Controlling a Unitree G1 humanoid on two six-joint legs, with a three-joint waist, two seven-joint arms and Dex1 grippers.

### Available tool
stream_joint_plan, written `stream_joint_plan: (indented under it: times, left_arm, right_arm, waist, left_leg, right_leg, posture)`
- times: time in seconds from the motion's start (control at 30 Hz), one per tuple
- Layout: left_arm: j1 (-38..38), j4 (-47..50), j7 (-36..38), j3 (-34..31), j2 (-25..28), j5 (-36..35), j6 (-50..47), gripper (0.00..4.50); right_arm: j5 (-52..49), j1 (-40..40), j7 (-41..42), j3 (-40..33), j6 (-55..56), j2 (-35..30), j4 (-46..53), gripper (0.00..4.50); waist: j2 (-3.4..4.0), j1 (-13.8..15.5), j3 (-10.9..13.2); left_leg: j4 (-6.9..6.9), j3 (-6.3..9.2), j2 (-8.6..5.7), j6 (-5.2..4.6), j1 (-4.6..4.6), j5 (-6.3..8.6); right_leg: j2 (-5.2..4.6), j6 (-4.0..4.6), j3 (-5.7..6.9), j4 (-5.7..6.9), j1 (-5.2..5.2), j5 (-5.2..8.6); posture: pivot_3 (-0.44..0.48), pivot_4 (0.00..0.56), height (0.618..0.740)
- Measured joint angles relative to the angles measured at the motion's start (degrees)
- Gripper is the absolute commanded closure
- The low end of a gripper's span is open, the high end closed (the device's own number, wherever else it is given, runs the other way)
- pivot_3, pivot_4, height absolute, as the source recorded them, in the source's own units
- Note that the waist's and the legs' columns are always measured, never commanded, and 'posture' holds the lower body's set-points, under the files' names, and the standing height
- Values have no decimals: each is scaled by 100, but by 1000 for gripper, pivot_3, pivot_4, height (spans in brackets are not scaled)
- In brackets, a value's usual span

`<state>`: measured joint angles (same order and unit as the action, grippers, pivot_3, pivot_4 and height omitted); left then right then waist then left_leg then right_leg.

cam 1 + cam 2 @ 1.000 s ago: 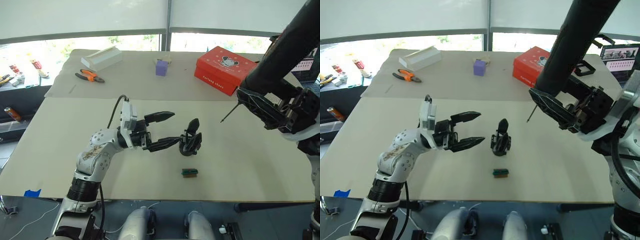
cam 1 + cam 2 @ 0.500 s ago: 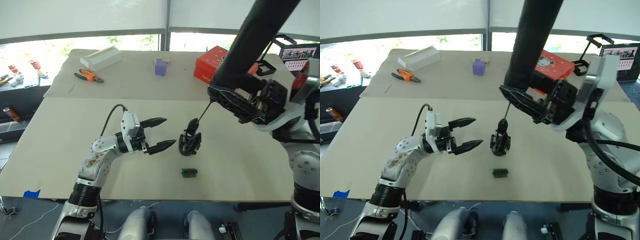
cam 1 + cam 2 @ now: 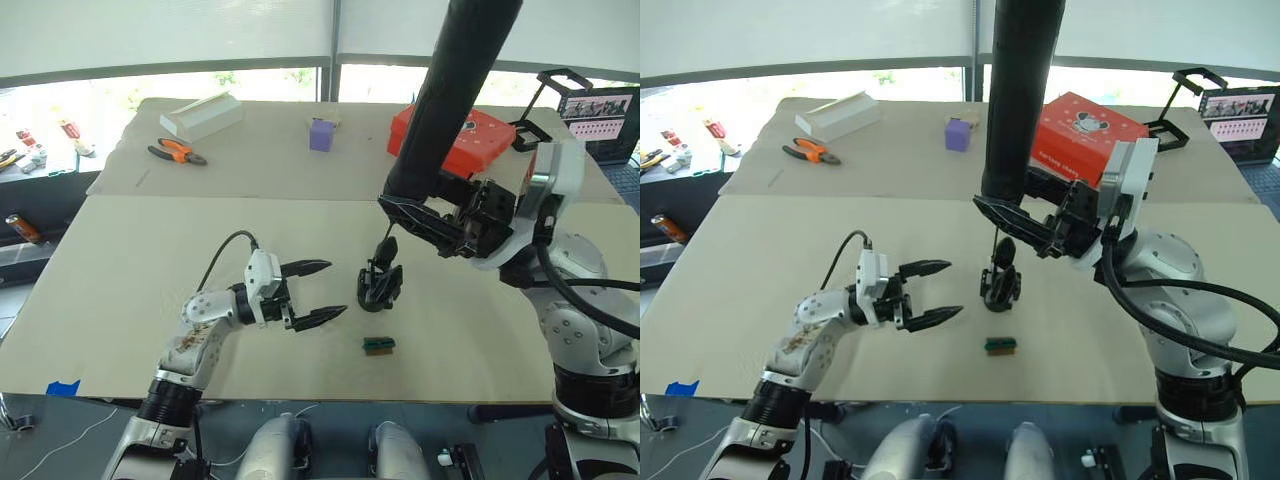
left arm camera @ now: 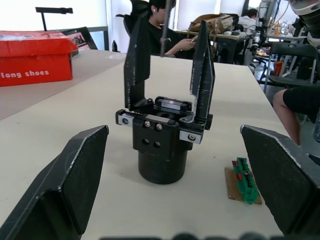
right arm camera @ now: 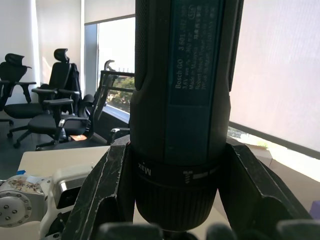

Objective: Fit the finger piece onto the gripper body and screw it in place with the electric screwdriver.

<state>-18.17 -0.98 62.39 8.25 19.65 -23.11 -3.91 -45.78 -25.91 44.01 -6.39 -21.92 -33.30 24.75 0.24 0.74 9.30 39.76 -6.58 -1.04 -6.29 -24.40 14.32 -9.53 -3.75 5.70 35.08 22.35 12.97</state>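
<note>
Overhead, right gripper (image 3: pixel 1040 232) grips electric screwdriver (image 3: pixel 1022 95) above gripper body (image 3: pixel 1000 284).

Black gripper body (image 4: pixel 162 145) upright on table, two fingers up, electric screwdriver (image 3: pixel 1020 95) bit above it

Daylight pours through the wide window strip (image 3: pixel 170 95) behind the pale beige tabletop (image 3: pixel 120 270), where the outdoor scene burns out to near white. The matte table takes the light evenly, without glare; shadows beneath the objects are faint and short. The thick black cylinder of the electric screwdriver (image 3: pixel 1018 90) reads as a flat dark mass against the bright white blinds (image 3: pixel 810 30). In the left wrist view, the two broad black fingertips (image 4: pixel 65 190) in the foreground go soft, while the chunky black gripper body (image 4: pixel 162 135) stays crisp and the office beyond blurs slightly. In the right wrist view, backlight silhouettes the black office chairs (image 5: pixel 50 110).
</note>
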Motion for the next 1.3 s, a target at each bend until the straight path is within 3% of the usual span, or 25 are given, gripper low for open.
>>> stream_joint_plan:
  times: [0.57, 1.3]
  left_arm:
    - [-9, -223, -92, 239, -131, 408, 176, 0]
    - [-23, -49, -250, 320, -187, 490, -18, 0]
  right_arm:
    - [283, 199, 583, 127, 3, 121, -342, 2564]
    - [412, 393, 708, 134, 3, 233, -422, 2564]
  waist:
    - [0, 0, 0]
    - [0, -1, 0]
  left_leg:
    - [-1, 1, 1, 0, 0, 0]
    - [-2, 1, 1, 1, 0, 1]
  right_leg:
    - [-2, 0, 0, -1, 1, 0]
    - [-3, 0, -1, -1, 3, 0]
  posture:
    - [0, 150, 740]
    - [0, 150, 740]
